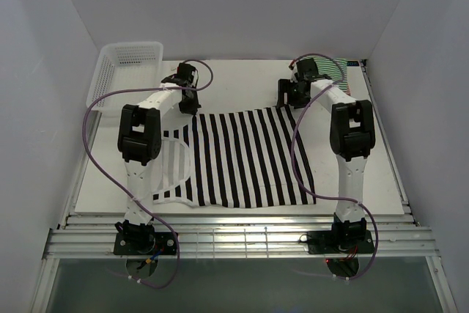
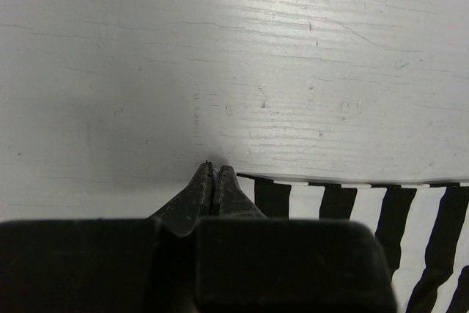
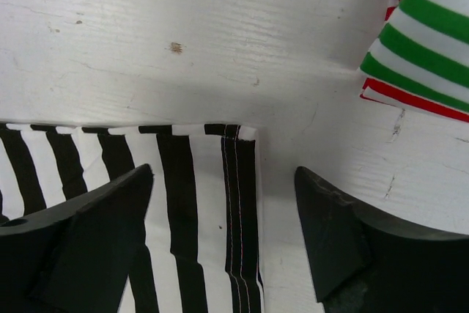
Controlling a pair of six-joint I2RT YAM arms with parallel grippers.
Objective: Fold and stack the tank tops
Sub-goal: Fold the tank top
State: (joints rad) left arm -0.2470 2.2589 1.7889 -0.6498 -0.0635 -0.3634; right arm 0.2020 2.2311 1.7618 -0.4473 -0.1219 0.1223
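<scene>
Black-and-white tank top [image 1: 242,159] spread flat on the table [image 1: 242,78].
Left gripper [image 2: 211,177] pinched shut at its far left corner, hold on cloth unclear; right gripper [image 3: 223,181] wide open, empty, over the far right corner.

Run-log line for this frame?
left claw: shut at far-left corner of black-and-white tank top, grip unclear | right claw: open over its far-right corner

Striped top [image 1: 242,159] matt cloth; table [image 2: 220,49] scuffed painted wood.
</scene>
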